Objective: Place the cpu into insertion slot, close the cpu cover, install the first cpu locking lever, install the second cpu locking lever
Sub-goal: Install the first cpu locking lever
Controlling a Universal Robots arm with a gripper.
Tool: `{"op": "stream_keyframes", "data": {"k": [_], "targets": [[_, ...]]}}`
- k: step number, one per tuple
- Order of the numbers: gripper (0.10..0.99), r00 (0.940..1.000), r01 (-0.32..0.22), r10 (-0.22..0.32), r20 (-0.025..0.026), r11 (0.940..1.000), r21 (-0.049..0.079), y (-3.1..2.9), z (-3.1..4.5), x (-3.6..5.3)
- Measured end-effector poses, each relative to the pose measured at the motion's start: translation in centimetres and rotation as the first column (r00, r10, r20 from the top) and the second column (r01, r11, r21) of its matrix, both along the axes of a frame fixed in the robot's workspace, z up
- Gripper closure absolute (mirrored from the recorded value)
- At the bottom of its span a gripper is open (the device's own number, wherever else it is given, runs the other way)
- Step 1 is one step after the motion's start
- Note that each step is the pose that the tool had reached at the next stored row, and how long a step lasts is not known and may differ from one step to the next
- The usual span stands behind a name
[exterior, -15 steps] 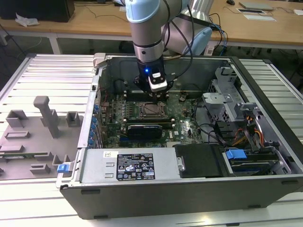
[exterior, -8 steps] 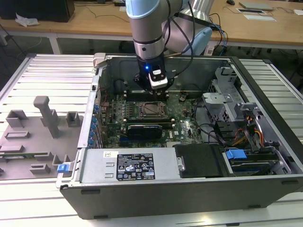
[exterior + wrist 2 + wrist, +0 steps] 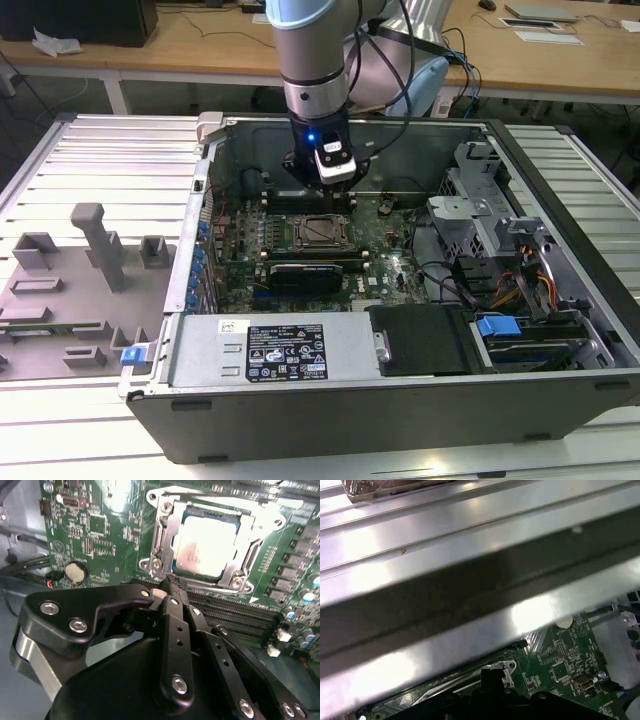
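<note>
The cpu (image 3: 205, 545), a pale silver square chip, lies in the insertion slot (image 3: 318, 232) on the green motherboard inside the open computer case. The cpu cover (image 3: 167, 530), a silver frame plate, lies flat around the chip, whose top shows through the window. My gripper (image 3: 172, 582) has its black fingers pressed together and stands at the socket's corner, beside a silver screw; I cannot tell whether it touches it. Nothing shows between the fingers. In the exterior view the gripper (image 3: 333, 198) hangs just behind the socket. The first wrist view shows the gripper tip (image 3: 490, 674) by a silver socket corner.
Long black memory slots (image 3: 235, 615) run beside the socket. A black graphics card (image 3: 305, 272) lies in front of it, then the power supply (image 3: 270, 350). A drive cage (image 3: 480, 190) and cables fill the exterior view's right. The case wall (image 3: 470, 590) is close behind. Grey fixture blocks (image 3: 95, 240) stand outside.
</note>
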State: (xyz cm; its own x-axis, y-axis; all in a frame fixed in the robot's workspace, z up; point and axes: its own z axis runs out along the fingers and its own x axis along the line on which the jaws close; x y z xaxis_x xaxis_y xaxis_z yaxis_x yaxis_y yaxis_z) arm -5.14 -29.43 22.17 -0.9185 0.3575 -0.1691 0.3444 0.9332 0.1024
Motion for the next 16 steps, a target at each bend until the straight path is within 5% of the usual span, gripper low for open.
{"op": "stream_keyframes", "data": {"k": [6,11,12,13,14,15,16], "targets": [[0.980,1.0000,0.000,0.000,0.0000,1.0000,0.000,-1.37,0.00,-0.07],[0.980,1.0000,0.000,0.000,-0.0004,1.0000,-0.001,-1.50,0.00,-0.07],[0.980,1.0000,0.000,0.000,-0.0035,1.0000,-0.001,-1.50,-0.01,-0.06],[0.980,0.9993,0.000,0.000,-0.0368,1.0000,-0.001,-1.50,-0.04,0.01],[0.980,0.9981,0.000,0.000,-0.0608,1.0000,-0.001,-1.50,-0.06,0.04],[0.980,0.9970,0.000,0.000,-0.0771,1.0000,-0.001,-1.50,-0.08,0.07],[0.980,0.9951,0.000,0.000,-0.0991,1.0000,-0.001,-1.50,-0.09,0.12]]}}
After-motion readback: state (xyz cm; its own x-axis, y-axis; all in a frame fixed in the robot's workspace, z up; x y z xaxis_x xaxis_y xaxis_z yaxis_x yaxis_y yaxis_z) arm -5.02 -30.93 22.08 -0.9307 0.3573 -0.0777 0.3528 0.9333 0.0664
